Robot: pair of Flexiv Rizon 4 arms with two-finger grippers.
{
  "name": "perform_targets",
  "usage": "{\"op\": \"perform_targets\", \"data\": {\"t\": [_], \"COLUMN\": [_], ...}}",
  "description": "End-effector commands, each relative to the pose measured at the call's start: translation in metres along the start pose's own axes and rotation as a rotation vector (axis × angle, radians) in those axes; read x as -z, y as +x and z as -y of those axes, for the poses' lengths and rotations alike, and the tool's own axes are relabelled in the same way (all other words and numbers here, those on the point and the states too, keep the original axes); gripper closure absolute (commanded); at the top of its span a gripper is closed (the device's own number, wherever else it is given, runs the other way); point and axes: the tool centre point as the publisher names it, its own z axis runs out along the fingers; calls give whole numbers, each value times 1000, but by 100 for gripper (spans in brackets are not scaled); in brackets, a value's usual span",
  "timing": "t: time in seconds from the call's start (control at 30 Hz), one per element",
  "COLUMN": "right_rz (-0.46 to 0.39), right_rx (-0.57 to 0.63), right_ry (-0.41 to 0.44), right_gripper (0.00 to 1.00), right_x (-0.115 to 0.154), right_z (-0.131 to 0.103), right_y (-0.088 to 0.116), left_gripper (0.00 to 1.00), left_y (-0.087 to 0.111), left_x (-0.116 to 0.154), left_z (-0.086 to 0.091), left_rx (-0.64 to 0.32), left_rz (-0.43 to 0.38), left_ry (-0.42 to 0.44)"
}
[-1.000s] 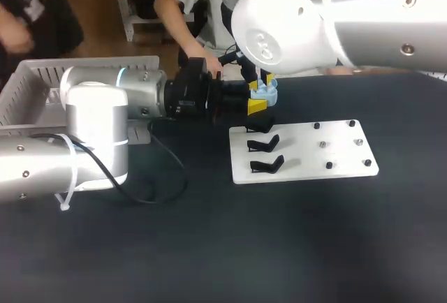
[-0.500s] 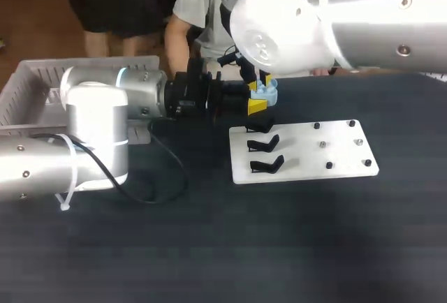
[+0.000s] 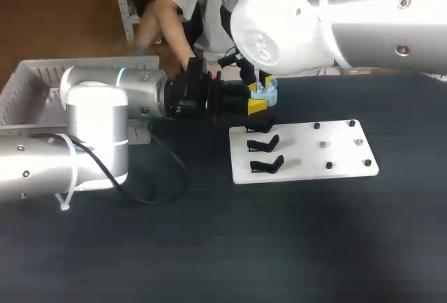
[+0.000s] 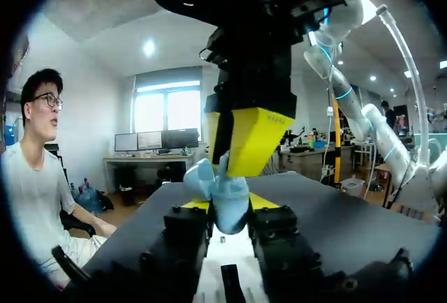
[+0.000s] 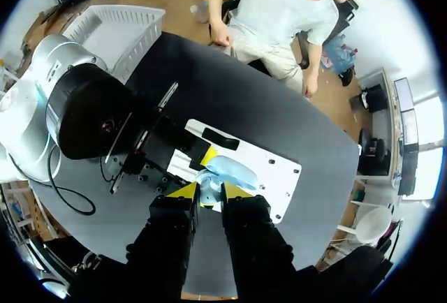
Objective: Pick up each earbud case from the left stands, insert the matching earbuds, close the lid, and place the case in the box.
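You've got the case [image 3: 266, 94] clamped in the L jaws, side to side, held up off the bench [image 3: 209, 247] over the far end of the plate [image 3: 307, 167], just above the stands [image 3: 265, 142]. The R arm [image 3: 293, 31] is directly over it, right at the case. R jaws: nearly closed, can't tell if holding anything.

Risks, as I judge them:
- Two sets of jaws crowd one small case. Any off-centre push from R could twist it in the L grip or pop it out, dropping it onto the stands.
- The lid looks part open. If an earbud isn't seated, forcing it shut would jam it.
- A sideways move by either arm could knock the other.
- The box [image 3: 28, 86] is well off to the L, behind the L arm [image 3: 105, 107], so mind the cable [image 3: 157, 184] on the swing.
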Motion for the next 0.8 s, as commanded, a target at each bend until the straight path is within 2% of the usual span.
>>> {"op": "perform_targets", "data": {"t": [0.03,0.4,0.47,0.5,0.53,0.6,0.7,0.8], "right_rz": [-12,-24,-24,-23,-23,-21,-16,4], "right_rx": [10,21,22,22,22,22,23,14], "right_ry": [3,0,-4,-7,-9,-11,-13,-27], "right_gripper": [100,100,71,60,53,26,20,19], "right_x": [0,-1,0,1,2,3,7,14], "right_z": [0,-2,-3,-3,-3,-4,-5,-4], "right_y": [-1,0,1,1,1,2,2,3], "left_gripper": [100,100,100,100,100,100,100,100], "left_y": [0,0,0,0,0,0,0,0], "left_x": [0,0,0,0,0,0,0,0], "left_z": [1,1,1,1,1,1,1,1], "left_rx": [-3,-3,-3,-3,-3,-3,-3,-3], "left_rz": [2,2,2,2,2,2,2,2], "left_ry": [-4,-4,-4,-4,-4,-4,-4,-4]}}
